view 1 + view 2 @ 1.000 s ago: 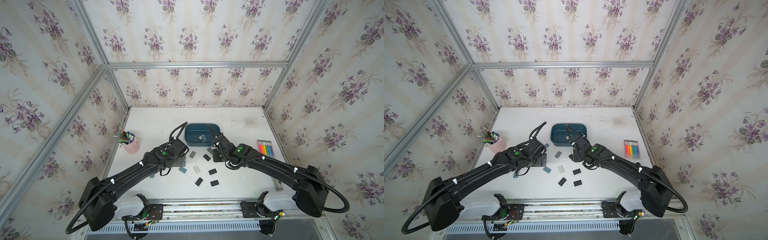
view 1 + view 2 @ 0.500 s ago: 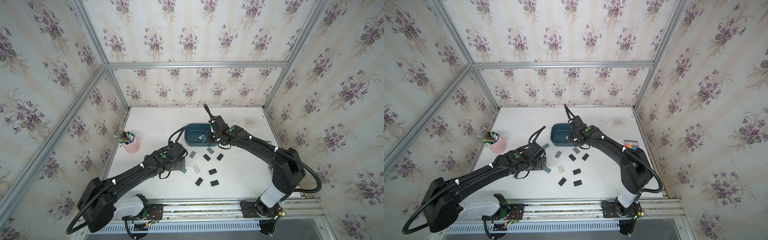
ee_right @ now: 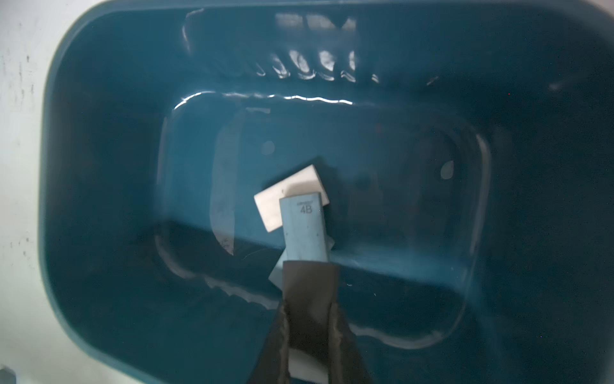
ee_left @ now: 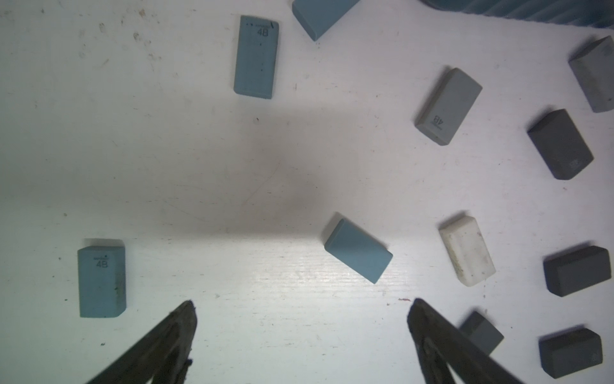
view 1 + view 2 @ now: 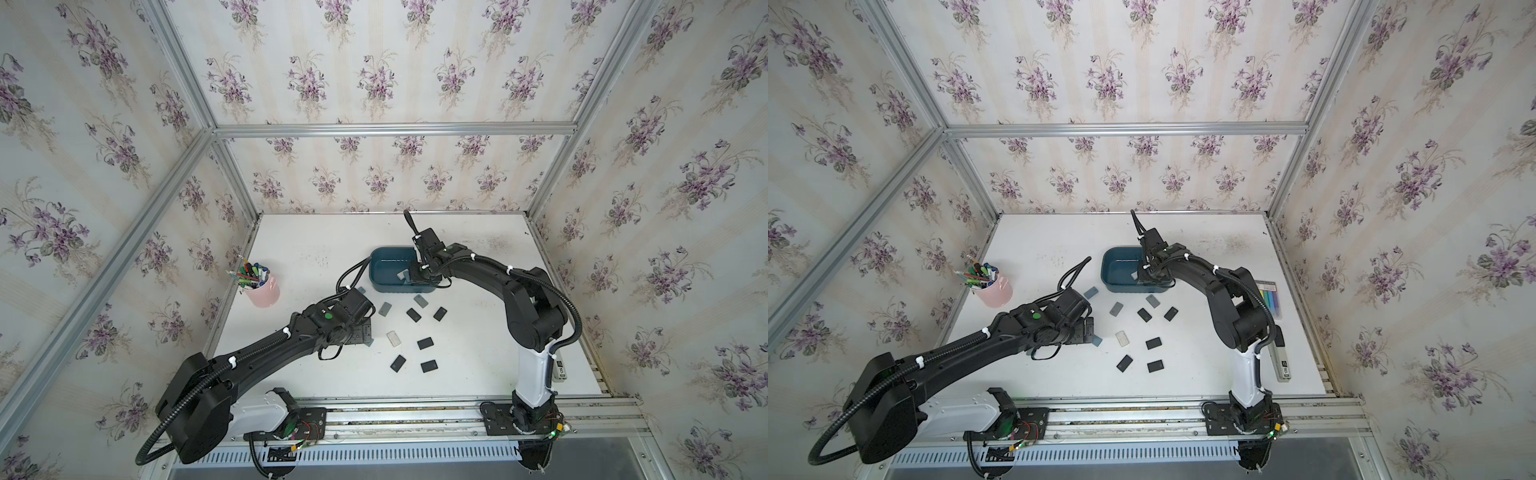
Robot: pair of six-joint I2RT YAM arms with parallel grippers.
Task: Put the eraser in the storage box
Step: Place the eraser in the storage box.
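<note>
since a second ago the right arm has swung up off the scattered erasers and round to the storage box (image 5: pixel 384 259); the left arm has barely shifted. the right gripper (image 3: pixel 310 276) now hangs over the inside of the box, jaws clamped together on one end of a dark grey eraser (image 3: pixel 305 229). the eraser sticks out past the fingertips and points down at the box floor. it seems to be held clear of the floor. in the right wrist view it overlaps a blue eraser (image 3: pixel 292 186) stamped 4b that already lies inside.

so the step in hand is the drop: the carry looks done, the release is not. the next move calls only for parting the jaws, perhaps after a small dip so the block does not bounce off the blue one or the near wall.

the left gripper (image 4: pixel 303 302) stands wide apart and empty, low above the table (image 4: pixel 166 149). a second blue eraser (image 4: pixel 358 251) lies just ahead of its tips. more loose erasers (image 5: pixel 424 343) in grey, black and white lie out on the table near the box.
</note>
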